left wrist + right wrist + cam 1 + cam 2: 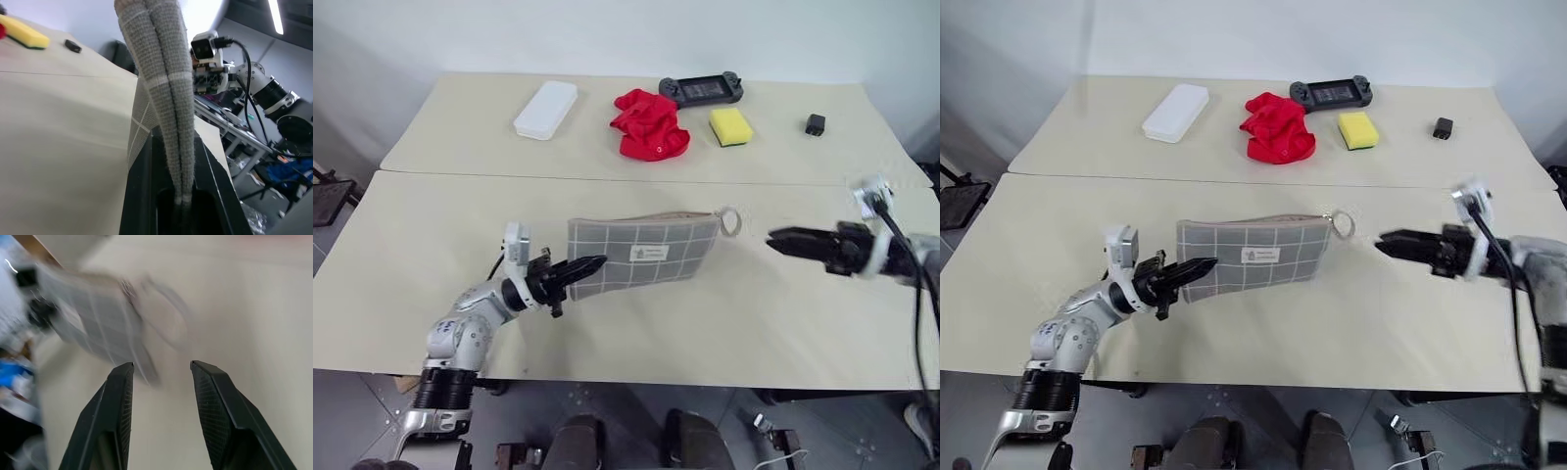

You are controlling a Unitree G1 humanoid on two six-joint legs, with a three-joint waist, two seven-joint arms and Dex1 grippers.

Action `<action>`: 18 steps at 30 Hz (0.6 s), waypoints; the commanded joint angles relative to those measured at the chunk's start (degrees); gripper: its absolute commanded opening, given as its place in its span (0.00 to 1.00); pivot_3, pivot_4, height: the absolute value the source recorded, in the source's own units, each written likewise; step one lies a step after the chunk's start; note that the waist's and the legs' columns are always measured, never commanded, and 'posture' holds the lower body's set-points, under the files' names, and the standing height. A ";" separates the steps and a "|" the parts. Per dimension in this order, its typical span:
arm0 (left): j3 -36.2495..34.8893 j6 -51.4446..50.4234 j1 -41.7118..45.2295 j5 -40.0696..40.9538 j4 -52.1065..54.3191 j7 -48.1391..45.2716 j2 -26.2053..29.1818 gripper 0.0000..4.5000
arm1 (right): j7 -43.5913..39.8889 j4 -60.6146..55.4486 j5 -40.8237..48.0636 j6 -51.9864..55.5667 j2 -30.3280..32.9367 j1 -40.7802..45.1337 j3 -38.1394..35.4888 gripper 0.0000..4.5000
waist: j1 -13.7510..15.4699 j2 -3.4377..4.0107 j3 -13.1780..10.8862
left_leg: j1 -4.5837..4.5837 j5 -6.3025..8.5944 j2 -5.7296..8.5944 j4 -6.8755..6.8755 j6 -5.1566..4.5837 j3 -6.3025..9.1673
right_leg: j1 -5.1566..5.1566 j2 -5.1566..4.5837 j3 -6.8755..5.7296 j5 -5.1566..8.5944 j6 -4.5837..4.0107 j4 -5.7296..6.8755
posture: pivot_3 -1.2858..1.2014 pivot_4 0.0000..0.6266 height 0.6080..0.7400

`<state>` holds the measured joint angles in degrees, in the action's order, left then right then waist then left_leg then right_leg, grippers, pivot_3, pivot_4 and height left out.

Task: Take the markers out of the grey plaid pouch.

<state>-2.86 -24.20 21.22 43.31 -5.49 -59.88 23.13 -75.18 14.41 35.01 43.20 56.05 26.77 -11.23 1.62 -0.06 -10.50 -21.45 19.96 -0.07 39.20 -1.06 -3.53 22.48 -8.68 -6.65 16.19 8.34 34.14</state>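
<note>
The grey plaid pouch (644, 254) is held level above the table (401, 255), one short end clamped in the closed left gripper (590, 265). Its long axis is aimed at the right gripper (781, 239), whose 2 fingers are seen parted and empty, just beyond the cord loop (731, 221); that looped end is judged nearer the right arm.

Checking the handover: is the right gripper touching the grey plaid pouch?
Apart. The left eye view shows bare table between the right gripper and the grey plaid pouch, which the left gripper holds.
</note>
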 commanded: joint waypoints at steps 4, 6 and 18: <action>4.58 6.60 4.12 -5.91 -2.30 -3.37 -6.11 0.00 | -2.00 7.69 -3.36 -10.83 5.22 -4.71 -7.57 0.43 | -0.14 0.01 0.00 | 0.02 -0.01 0.00 0.00 -0.03 -0.10 | -0.01 0.00 0.06 -0.04 0.06 -0.04 | 0.52 0.24 1.00; 5.81 9.24 4.35 -8.35 -3.27 -4.41 -7.12 0.00 | -1.10 6.05 -2.08 -10.21 5.32 -3.70 -9.09 0.34 | -0.55 0.04 0.02 | 0.03 -0.01 -0.02 0.00 -0.03 -0.12 | 0.00 0.01 0.07 -0.04 0.06 -0.04 | 0.52 0.24 1.00; 7.85 21.64 2.66 -16.61 -7.09 -6.42 -9.36 0.00 | 1.34 -18.70 2.84 -3.42 -0.83 9.07 2.23 0.01 | -0.75 0.02 0.01 | 0.11 -0.01 -0.17 0.01 0.00 -0.01 | -0.02 0.08 0.11 -0.11 -0.06 -0.08 | 0.52 0.24 1.00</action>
<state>5.19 -3.99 24.46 27.48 -12.39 -66.13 13.81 -74.38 -1.66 38.06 39.56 55.56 35.42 -10.66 0.87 -0.04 -10.49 -21.34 19.95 -0.23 39.21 -1.06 -3.54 22.46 -8.61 -6.55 16.08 8.28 34.07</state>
